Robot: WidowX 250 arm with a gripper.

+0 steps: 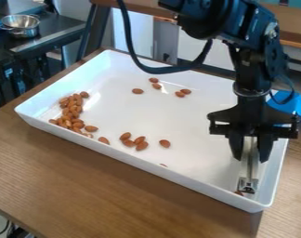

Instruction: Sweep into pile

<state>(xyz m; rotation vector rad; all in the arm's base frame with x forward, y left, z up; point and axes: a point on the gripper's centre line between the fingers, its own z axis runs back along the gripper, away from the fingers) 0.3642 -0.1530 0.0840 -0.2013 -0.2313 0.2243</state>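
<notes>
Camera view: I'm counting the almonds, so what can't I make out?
All in the camera view:
Exact number in the left pile: almonds overlap.
Full shape of the lone near-side almond: the tray's near wall hides most.
Whole corner almond: partly behind the metal tool.
Tool's upper part: between the end effector's fingers.

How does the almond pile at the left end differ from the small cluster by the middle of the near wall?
Count: the left pile has many nuts; the small cluster has four.
Packing: the left pile is crowded, nuts overlapping; the small cluster is loose enough to pick out each nut.
Shared: both are brown almonds inside the white tray.
</notes>
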